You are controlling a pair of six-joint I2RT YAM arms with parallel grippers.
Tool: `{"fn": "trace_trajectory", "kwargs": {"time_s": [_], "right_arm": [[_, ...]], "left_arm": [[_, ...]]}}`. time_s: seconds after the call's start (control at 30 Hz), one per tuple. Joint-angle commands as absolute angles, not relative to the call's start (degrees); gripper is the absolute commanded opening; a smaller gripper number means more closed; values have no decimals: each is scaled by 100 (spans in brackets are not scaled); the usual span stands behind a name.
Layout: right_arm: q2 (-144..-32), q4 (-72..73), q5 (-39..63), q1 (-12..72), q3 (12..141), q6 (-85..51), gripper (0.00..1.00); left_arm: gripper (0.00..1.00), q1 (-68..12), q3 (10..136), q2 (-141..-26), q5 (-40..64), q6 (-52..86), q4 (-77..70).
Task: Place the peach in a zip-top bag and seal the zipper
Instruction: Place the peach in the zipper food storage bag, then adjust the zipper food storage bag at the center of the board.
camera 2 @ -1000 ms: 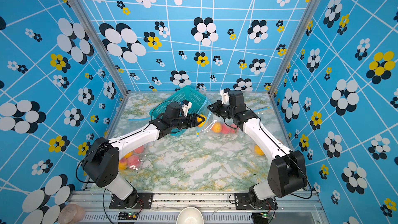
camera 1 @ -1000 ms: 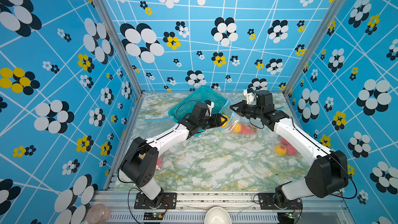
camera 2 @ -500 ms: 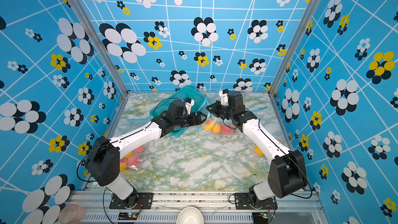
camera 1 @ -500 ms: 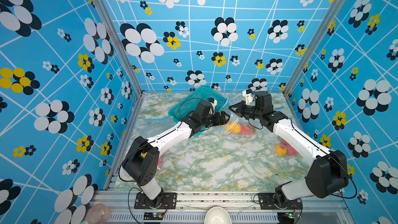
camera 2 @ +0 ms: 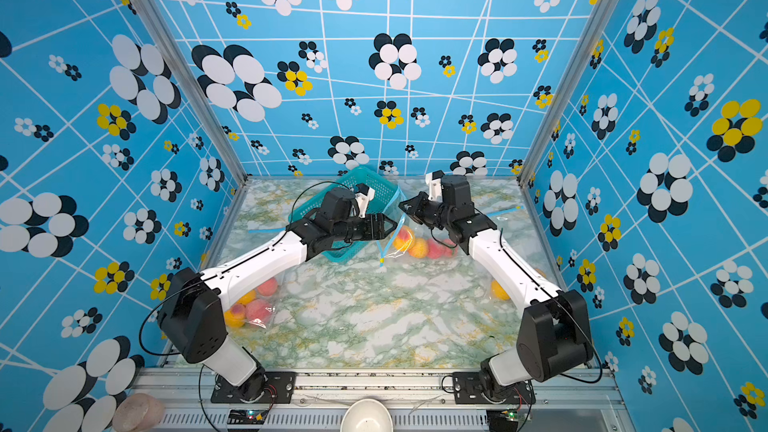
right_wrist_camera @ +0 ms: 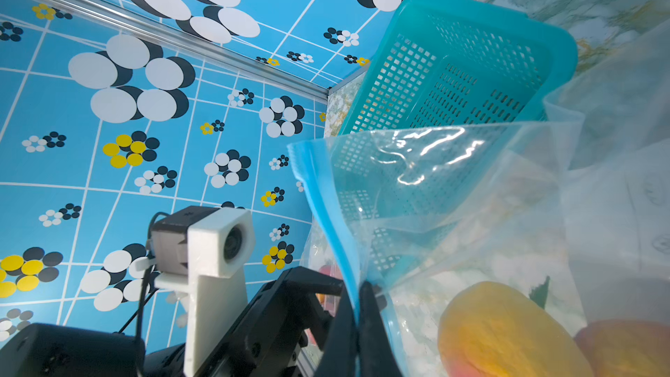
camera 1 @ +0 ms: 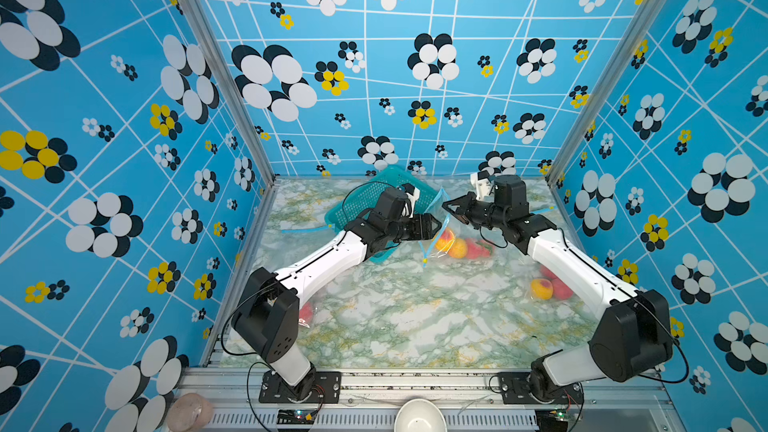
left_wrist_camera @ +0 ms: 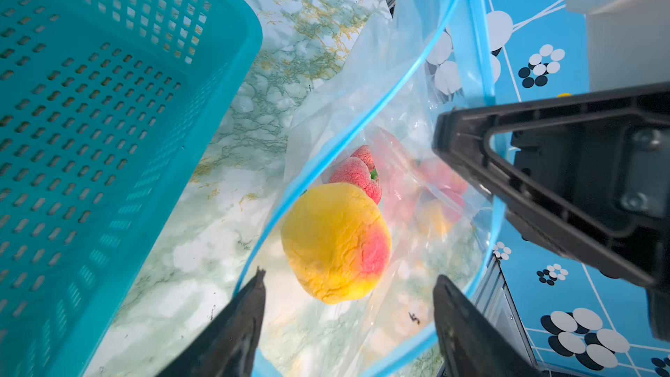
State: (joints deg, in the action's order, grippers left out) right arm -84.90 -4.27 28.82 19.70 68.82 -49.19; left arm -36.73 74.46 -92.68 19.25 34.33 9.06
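A clear zip-top bag [camera 1: 467,261] with a blue zipper rim lies near the table's back middle with several peaches in it. My right gripper [camera 1: 446,205] [right_wrist_camera: 357,288] is shut on the bag's blue rim [right_wrist_camera: 328,212] and holds the mouth up and open. My left gripper [camera 1: 437,226] [left_wrist_camera: 350,282] is at the mouth with its jaws open. A yellow-and-pink peach [left_wrist_camera: 335,242] [camera 1: 445,238] sits just past the left fingertips [left_wrist_camera: 253,295], inside the rim and touching neither finger. Red peaches [left_wrist_camera: 357,174] lie deeper in the bag.
A teal mesh basket [camera 1: 399,189] [left_wrist_camera: 108,103] rests beneath the left arm, right beside the bag. Other bagged peaches lie at the right [camera 1: 544,286] and by the left arm's base [camera 2: 249,309]. A flat bag [camera 1: 303,228] lies at the left. A white bowl [camera 1: 419,417] is at the front rail.
The left gripper carried a peach right to the bag's mouth, and the peach now sits free inside, past the open jaws. The right gripper kept its hold on the rim.
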Motion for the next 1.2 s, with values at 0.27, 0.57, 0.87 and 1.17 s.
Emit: {"fn": "trace_trajectory", "kwargs": {"time_s": [0.27, 0.57, 0.87, 1.17], "right_arm": [[-8517, -167, 2801, 1907, 6831, -5135, 0], [-8462, 57, 2682, 1820, 6761, -5482, 0], [-8479, 238, 2613, 1809, 6767, -5722, 0], [-8443, 281, 2601, 1807, 6799, -5814, 0]], "left_arm": [[59, -3402, 7459, -8468, 2030, 1488, 2228], [51, -3397, 6351, -7800, 2295, 1452, 1705], [39, -3423, 5537, -7683, 2864, 2084, 413], [30, -3569, 5420, -7877, 2977, 2178, 106]]}}
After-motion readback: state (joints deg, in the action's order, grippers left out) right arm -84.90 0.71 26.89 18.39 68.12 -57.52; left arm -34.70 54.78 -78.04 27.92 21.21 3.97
